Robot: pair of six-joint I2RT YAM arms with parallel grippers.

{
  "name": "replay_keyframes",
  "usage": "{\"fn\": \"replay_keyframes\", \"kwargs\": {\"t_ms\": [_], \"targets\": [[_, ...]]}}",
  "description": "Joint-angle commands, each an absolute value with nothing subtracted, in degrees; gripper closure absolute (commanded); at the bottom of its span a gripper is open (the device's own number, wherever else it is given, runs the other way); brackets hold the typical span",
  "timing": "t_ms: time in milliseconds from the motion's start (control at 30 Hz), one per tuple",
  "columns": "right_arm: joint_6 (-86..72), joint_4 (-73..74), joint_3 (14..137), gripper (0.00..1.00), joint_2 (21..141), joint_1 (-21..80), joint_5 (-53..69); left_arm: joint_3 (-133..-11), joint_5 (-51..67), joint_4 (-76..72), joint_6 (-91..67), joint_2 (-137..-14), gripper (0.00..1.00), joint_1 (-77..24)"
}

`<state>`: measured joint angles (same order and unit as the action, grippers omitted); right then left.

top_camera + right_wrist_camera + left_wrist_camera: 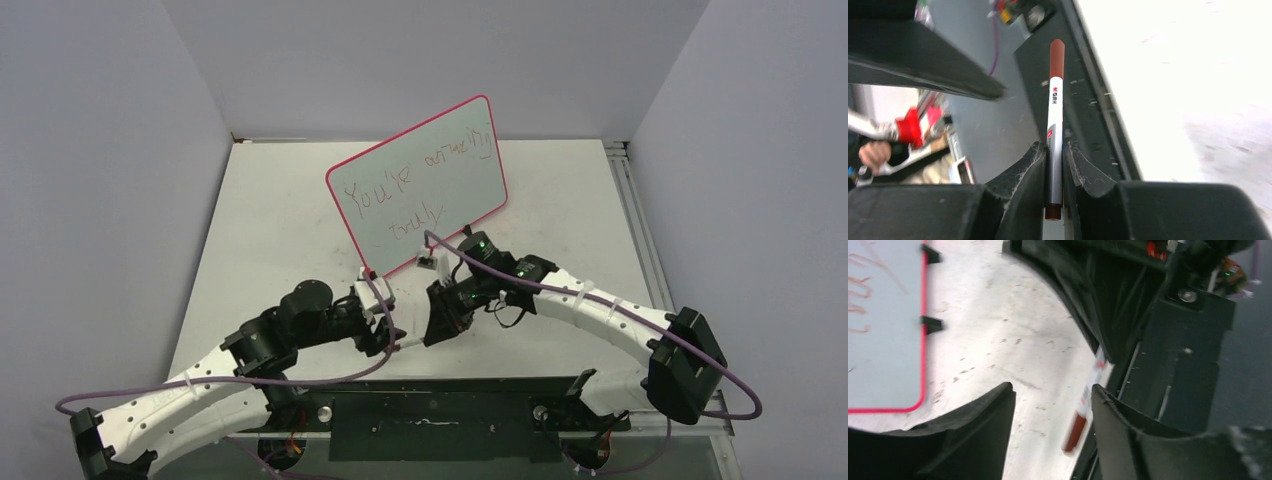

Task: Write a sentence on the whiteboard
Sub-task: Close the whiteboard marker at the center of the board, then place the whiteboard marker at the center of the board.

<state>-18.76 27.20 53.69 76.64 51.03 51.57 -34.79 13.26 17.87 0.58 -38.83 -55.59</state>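
The whiteboard (452, 190) stands tilted at the table's middle back, with a pink-red rim and black clip feet (930, 325). The sentence (415, 172) is on it in two reddish-brown lines. Part of the board (883, 350) and some strokes (860, 295) show in the left wrist view. My right gripper (1054, 147) is shut on a marker (1054, 110) with a reddish-brown cap, low in front of the board (440, 315). My left gripper (1053, 390) is open and empty beside it (385, 310). The marker's capped end lies just inside its right finger.
Grey walls enclose the white table (280, 230). A black base strip (430, 435) runs along the near edge and a metal rail (635, 200) along the right side. A person's hand with a red-handled device (878, 150) shows beyond the table edge.
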Motion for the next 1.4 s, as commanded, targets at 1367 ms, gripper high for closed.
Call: {"fn": "replay_keyframes", "kwargs": {"t_ms": [1367], "targets": [[-27.3,-1.2,35.2,0.59,77.0,5.7,-5.9,-40.4,0.5,21.9,-16.6,-37.4,0.04,4.4]]}}
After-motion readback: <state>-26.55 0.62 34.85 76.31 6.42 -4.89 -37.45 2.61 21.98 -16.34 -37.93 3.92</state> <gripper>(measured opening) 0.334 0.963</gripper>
